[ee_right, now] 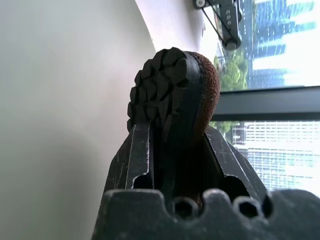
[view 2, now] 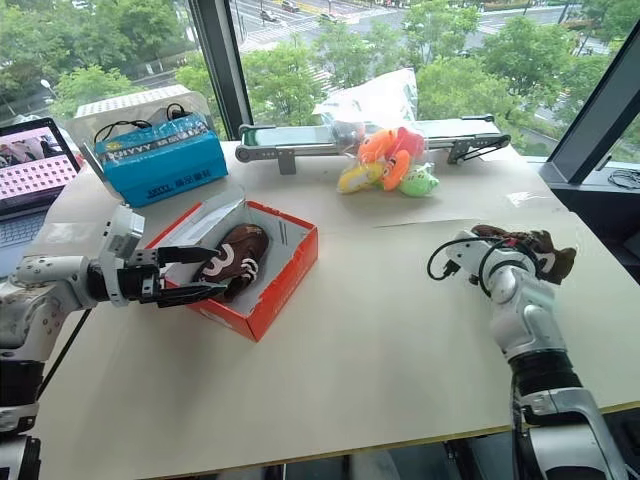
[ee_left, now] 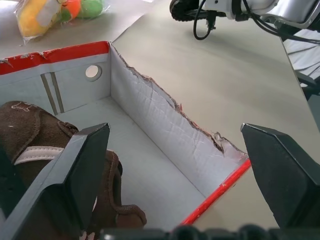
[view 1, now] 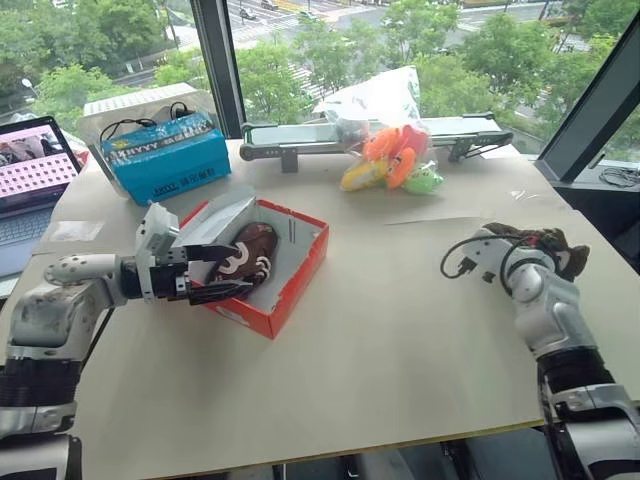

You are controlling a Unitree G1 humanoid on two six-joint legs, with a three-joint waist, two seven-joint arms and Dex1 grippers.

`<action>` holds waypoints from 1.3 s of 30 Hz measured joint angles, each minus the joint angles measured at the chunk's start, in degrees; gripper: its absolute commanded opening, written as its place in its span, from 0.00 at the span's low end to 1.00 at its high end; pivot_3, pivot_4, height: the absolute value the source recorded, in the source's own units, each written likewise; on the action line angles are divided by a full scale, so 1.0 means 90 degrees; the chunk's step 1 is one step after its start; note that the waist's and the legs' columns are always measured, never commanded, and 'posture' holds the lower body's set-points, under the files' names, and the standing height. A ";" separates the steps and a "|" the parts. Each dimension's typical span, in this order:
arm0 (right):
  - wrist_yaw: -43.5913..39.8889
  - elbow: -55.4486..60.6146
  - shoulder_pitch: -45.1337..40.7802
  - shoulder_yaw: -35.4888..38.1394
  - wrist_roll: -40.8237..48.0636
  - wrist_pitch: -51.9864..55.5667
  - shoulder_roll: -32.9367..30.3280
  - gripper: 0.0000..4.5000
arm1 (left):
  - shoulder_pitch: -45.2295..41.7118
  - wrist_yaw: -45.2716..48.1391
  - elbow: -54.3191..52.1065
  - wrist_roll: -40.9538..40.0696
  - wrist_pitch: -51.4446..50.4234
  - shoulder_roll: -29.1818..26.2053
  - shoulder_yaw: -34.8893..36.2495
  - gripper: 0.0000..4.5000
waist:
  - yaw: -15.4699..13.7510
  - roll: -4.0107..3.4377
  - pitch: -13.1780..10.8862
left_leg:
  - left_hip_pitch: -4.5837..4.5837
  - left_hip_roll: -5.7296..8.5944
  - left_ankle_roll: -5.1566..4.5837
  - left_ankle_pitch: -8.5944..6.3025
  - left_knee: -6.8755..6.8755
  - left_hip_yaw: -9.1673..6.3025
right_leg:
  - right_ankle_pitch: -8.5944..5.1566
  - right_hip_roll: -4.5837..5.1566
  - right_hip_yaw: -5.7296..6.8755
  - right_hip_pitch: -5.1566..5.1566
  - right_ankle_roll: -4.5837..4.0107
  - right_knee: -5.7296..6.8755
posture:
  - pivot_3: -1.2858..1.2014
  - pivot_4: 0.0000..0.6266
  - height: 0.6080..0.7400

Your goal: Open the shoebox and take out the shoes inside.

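The red shoebox (view 1: 290, 285) lies open at the table's left, its lid (view 1: 215, 222) raised toward the back left. One dark brown shoe (view 1: 252, 252) with white side marks rests inside. My left gripper (view 2: 218, 270) is open at the box's near end. In the left wrist view one finger (ee_left: 75, 180) is over the shoe in the box and the other (ee_left: 285, 175) is outside the torn wall (ee_left: 165, 130). My right gripper (ee_right: 172, 135) is shut on the second brown shoe (view 1: 550, 245), held low over the table's right side with the sole (ee_right: 160, 90) showing.
A blue box with cables (view 1: 165, 155) stands at the back left beside a laptop (view 1: 35, 165). A clear bag of plush toys (view 1: 395, 155) lies against a long grey device (view 1: 300, 140) at the back. The table's right edge (view 1: 600, 250) runs close to the held shoe.
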State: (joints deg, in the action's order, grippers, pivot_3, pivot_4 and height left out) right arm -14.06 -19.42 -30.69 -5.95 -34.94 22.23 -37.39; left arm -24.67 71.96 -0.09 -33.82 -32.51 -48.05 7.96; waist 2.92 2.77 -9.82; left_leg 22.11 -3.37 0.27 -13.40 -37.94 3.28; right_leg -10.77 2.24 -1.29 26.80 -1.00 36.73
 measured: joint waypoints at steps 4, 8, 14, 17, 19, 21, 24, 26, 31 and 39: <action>0.0538 -0.0017 -0.0257 0.0466 0.0312 0.0879 0.0856 0.25 | -0.0016 0.0005 0.0008 0.0001 0.0000 0.0002 -0.0003 1.00 | 0.0033 0.0000 0.0000 | -0.0009 0.0002 0.0000 0.0000 0.0000 -0.0001 | 0.0004 -0.0001 -0.0005 -0.0013 0.0006 0.0000 | 0.52 0.24 1.00; 0.1029 -0.0079 -0.0657 0.0914 0.0678 0.1443 0.1315 0.25 | -0.0057 0.0008 0.0008 0.0003 0.0000 0.0005 -0.0003 1.00 | 0.0082 0.0000 0.0000 | -0.0012 0.0024 0.0000 0.0000 0.0000 -0.0022 | 0.0008 0.0000 -0.0020 -0.0019 0.0013 -0.0005 | 0.52 0.24 1.00; 0.1467 -0.0185 -0.0845 0.1191 0.1032 0.1703 0.1565 0.25 | -0.0095 0.0012 0.0011 0.0006 -0.0001 0.0004 -0.0003 1.00 | 0.0103 0.0000 0.0000 | -0.0004 0.0035 -0.0001 0.0000 0.0000 -0.0036 | 0.0013 0.0001 -0.0032 -0.0031 0.0027 -0.0036 | 0.52 0.24 1.00; 0.1430 -0.0188 -0.0845 0.0917 0.1019 0.1727 0.1742 0.25 | -0.0157 0.0019 0.0029 0.0010 -0.0001 0.0004 -0.0003 1.00 | 0.0149 0.0001 0.0000 | -0.0006 0.0036 -0.0001 0.0000 0.0001 -0.0035 | 0.0022 -0.0001 -0.0040 -0.0042 0.0041 -0.0057 | 0.52 0.24 1.00; 0.1400 -0.0192 -0.0848 0.0555 0.0953 0.1721 0.1911 0.25 | -0.0176 0.0023 0.0053 0.0012 -0.0001 0.0004 -0.0004 1.00 | 0.0219 0.0002 0.0001 | -0.0010 0.0039 -0.0001 0.0000 0.0001 -0.0033 | 0.0027 -0.0003 -0.0053 -0.0047 0.0050 -0.0061 | 0.52 0.24 1.00; 0.1402 -0.0294 -0.0936 0.0351 0.0914 0.1667 0.2054 0.25 | -0.0176 0.0027 0.0065 0.0014 -0.0001 0.0004 -0.0004 1.00 | 0.0280 0.0012 0.0007 | -0.0013 0.0044 -0.0001 0.0000 0.0001 -0.0034 | 0.0031 -0.0003 -0.0062 -0.0054 0.0057 -0.0062 | 0.52 0.24 1.00; 0.1395 -0.0491 -0.1022 0.0200 0.0938 0.1512 0.2167 0.44 | -0.0181 0.0031 0.0067 0.0015 -0.0001 0.0005 -0.0008 1.00 | 0.0332 0.0036 0.0020 | -0.0020 0.0047 -0.0001 0.0000 0.0001 -0.0031 | 0.0036 -0.0005 -0.0078 -0.0067 0.0064 -0.0065 | 0.52 0.24 1.00; 0.1305 -0.0653 -0.1070 0.0131 0.1034 0.1357 0.2296 0.60 | -0.0181 0.0033 0.0073 0.0015 -0.0001 0.0005 -0.0008 1.00 | 0.0347 0.0048 0.0028 | -0.0047 0.0048 -0.0001 0.0000 0.0001 -0.0031 | 0.0038 -0.0016 -0.0092 -0.0070 0.0066 -0.0064 | 0.52 0.24 1.00; 0.1181 -0.0963 -0.1196 -0.0141 0.1039 0.1152 0.2336 0.67 | -0.0181 0.0033 0.0082 0.0016 -0.0002 0.0004 -0.0009 1.00 | 0.0334 0.0060 0.0035 | -0.0048 0.0063 -0.0008 0.0004 0.0001 -0.0027 | 0.0047 -0.0023 -0.0134 -0.0074 0.0079 -0.0069 | 0.52 0.24 1.00; 0.0567 -0.0298 -0.1163 -0.0300 0.1236 0.1259 0.2399 0.67 | -0.0180 0.0026 0.0080 0.0014 -0.0002 0.0003 -0.0008 1.00 | 0.0338 0.0059 0.0035 | -0.0028 0.0048 -0.0009 0.0004 0.0003 -0.0035 | 0.0047 -0.0050 -0.0142 -0.0058 0.0078 -0.0074 | 0.52 0.24 1.00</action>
State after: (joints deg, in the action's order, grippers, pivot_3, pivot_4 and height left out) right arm -8.95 -22.11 -41.16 -8.64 -23.82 33.56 -15.80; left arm -26.29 72.20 0.63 -33.69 -32.53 -48.02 7.89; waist 5.96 3.30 -9.51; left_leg 21.86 -2.94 0.20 -13.37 -37.92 2.96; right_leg -10.35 1.79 -2.56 26.28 -0.30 36.06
